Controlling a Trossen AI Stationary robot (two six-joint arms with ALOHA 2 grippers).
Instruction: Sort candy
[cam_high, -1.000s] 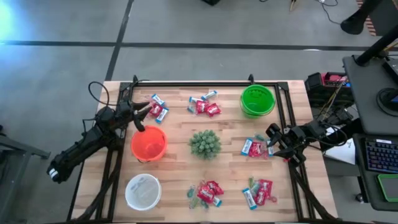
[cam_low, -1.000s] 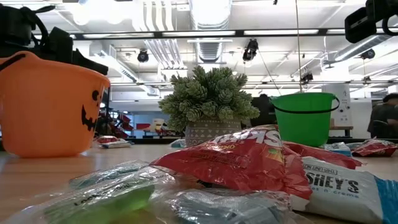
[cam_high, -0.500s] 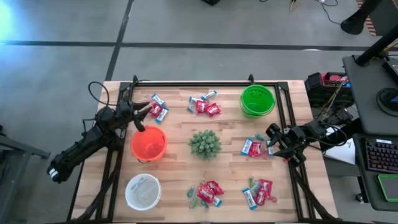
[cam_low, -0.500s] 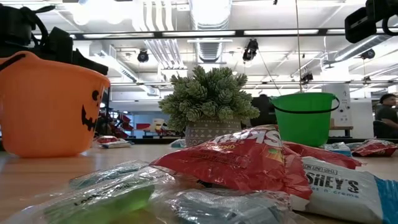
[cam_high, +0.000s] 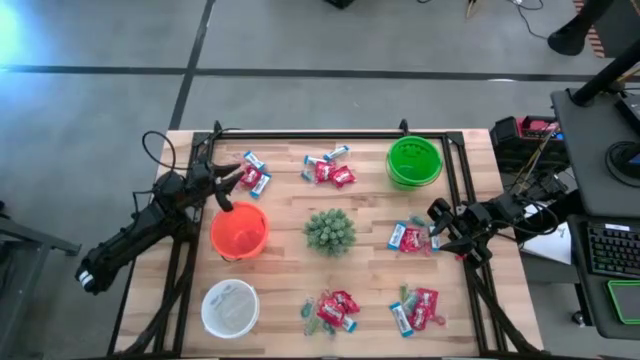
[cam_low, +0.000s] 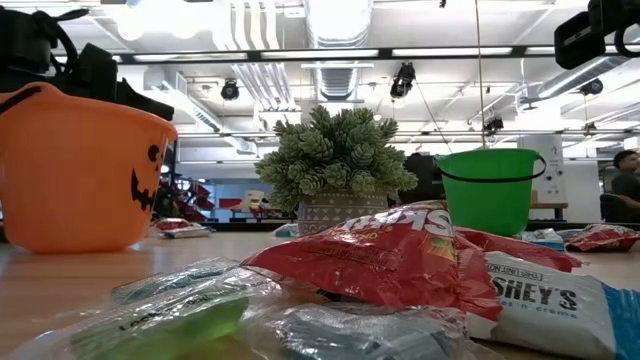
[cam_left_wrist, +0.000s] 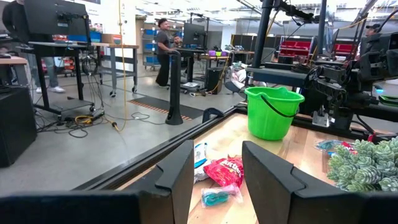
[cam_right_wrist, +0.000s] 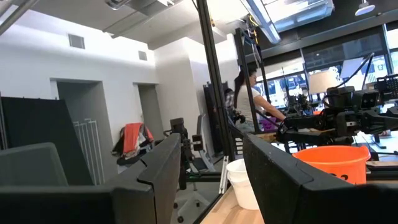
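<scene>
wooden table (cam_high: 290, 260) carries three buckets, a plant and five groups of candy, and nothing on it has shifted since the earlier frames. both arms stay as they were. the left gripper (cam_high: 234, 188) hangs above the far left part of the table, just beside the orange bucket (cam_high: 239, 229), its fingers (cam_left_wrist: 176, 176) spread with nothing between them. the right gripper (cam_high: 437, 228) sits at the right edge, next to a candy pile, its fingers (cam_right_wrist: 163, 171) likewise apart and empty. green bucket (cam_high: 414, 161) stands at the far right corner, white bucket (cam_high: 230, 307) at the near left corner, orange bucket between the white one and the left gripper. spiky green plant (cam_high: 329, 230) is at the centre. candy lies sorted into no bucket: one pile (cam_high: 253, 174) close to the left gripper, one (cam_high: 329, 168) at the far middle, one (cam_high: 411, 236) touching distance from the right gripper, one (cam_high: 333, 309) at the near middle, one (cam_high: 417, 307) at the near right. the only change noted is in the room behind: a person (cam_low: 622, 187) at the right edge of the low view stands a little further right than before.
</scene>
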